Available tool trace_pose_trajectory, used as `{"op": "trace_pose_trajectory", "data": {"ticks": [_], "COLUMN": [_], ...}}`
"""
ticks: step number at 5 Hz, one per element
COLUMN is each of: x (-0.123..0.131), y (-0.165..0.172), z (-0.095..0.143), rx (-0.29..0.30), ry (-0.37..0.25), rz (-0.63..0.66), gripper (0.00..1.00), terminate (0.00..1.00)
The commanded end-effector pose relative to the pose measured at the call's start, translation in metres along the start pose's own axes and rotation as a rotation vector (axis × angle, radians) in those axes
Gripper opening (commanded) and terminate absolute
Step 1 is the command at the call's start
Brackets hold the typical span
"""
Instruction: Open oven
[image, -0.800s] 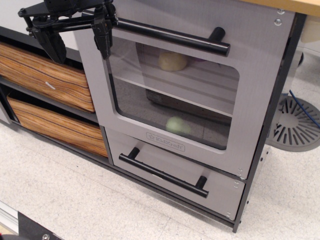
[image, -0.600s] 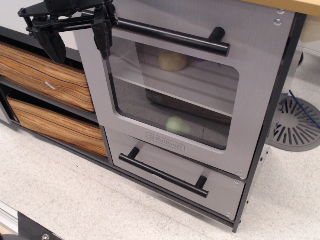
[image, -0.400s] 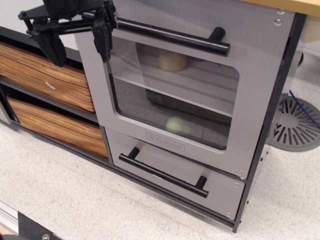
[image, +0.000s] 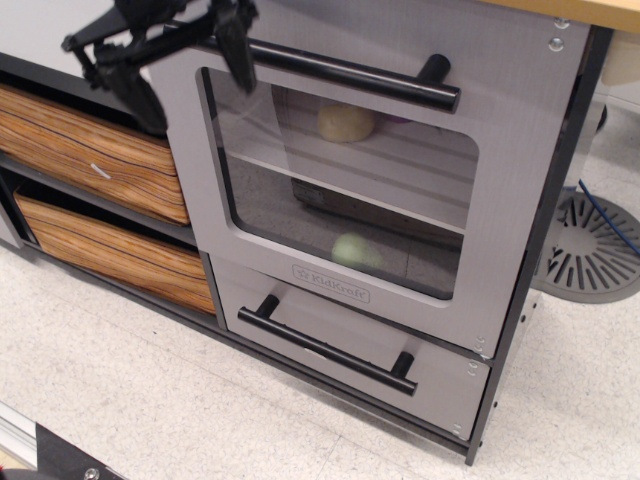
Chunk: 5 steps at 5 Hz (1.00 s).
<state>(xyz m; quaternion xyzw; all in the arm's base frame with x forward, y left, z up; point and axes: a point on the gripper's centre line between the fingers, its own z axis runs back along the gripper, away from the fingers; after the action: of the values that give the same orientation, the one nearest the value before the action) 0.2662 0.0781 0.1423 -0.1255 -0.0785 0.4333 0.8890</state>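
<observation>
The grey toy oven has a large door (image: 300, 240) with a clear window, a KidKraft logo and a long black bar handle (image: 350, 73) along its top. The door looks shut. My black gripper (image: 190, 72) is at the door's top left corner, open. Its right finger (image: 238, 52) hangs in front of the handle's left end. Its left finger (image: 143, 98) is past the door's left edge, over the wood-grain drawers. Nothing is held.
A smaller grey drawer (image: 440, 385) with a black bar handle (image: 330, 350) sits below the door. Two wood-grain drawers (image: 80, 150) are on the left. A yellowish item (image: 347, 122) and a green ball (image: 352, 250) show through the window. A round grille (image: 595, 250) lies on the floor at right.
My gripper has shifted right and tilted, so its right finger now sits over the handle's left end. The door has not visibly moved.
</observation>
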Motion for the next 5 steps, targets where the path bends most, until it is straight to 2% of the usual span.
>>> {"op": "trace_pose_trajectory", "data": {"ticks": [1, 3, 5], "x": [0.027, 0.043, 0.038], "y": [-0.024, -0.033, -0.023], "z": [0.015, 0.009, -0.01], "rx": [-0.102, -0.144, -0.07], "ry": [-0.154, -0.183, -0.204], "rz": [0.161, 0.265, 0.235], "gripper": [1.0, 1.0, 1.0], "terminate": [0.0, 0.0, 0.0]}}
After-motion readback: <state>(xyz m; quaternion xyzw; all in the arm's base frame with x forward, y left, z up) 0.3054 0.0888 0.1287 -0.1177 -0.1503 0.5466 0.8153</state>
